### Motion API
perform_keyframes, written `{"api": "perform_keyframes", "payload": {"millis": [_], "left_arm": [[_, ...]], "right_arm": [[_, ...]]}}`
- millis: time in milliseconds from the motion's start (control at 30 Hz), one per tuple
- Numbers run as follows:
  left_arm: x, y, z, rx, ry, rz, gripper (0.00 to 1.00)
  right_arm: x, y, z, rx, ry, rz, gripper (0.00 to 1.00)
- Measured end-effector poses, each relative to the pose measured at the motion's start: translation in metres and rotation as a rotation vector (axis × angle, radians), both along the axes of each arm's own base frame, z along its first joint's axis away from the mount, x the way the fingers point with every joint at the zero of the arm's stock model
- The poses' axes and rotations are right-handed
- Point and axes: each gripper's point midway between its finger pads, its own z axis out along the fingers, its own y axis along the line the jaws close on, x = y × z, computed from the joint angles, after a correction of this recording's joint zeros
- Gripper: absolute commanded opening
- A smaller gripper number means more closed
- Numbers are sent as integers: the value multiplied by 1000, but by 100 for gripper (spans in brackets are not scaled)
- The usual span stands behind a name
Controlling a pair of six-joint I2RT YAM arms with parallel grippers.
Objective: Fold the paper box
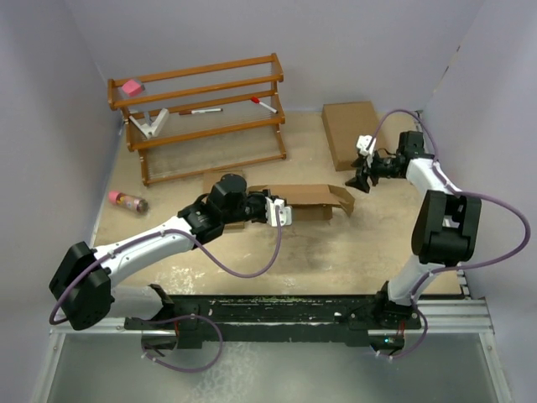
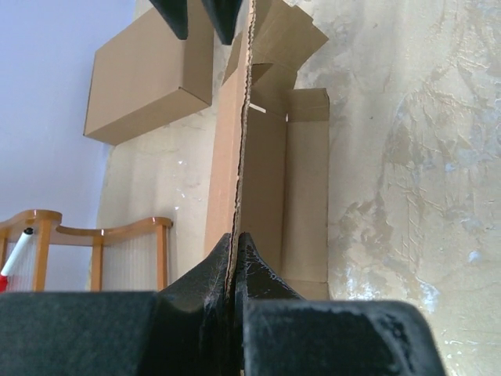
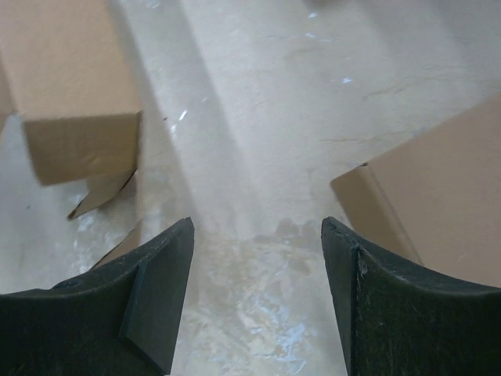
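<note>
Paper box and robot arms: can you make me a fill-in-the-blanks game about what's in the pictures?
1. The left arm's fingers are ___ on an edge of the paper box.
2. The right arm's fingers are open and hold ___.
3. The block on top of the wooden rack is coloured ___.
Missing words: shut; nothing; pink.
</note>
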Motion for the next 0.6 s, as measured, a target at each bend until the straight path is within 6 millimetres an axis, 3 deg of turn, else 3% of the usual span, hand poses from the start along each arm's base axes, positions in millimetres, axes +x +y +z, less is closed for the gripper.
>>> {"api": "perform_keyframes", "payload": {"millis": [233,367,600], "left_arm": [[-6,1,-8,4,61,4,4],[-12,0,-10,3,87,2,4],[-21,-1,5,-45,110,5,4]], "right_arm": [[-42,2,-15,-73,-2,150,77],[-64,6,-20,-96,-35,265,86],[-83,23,-17,-73,-93,394,81]]}}
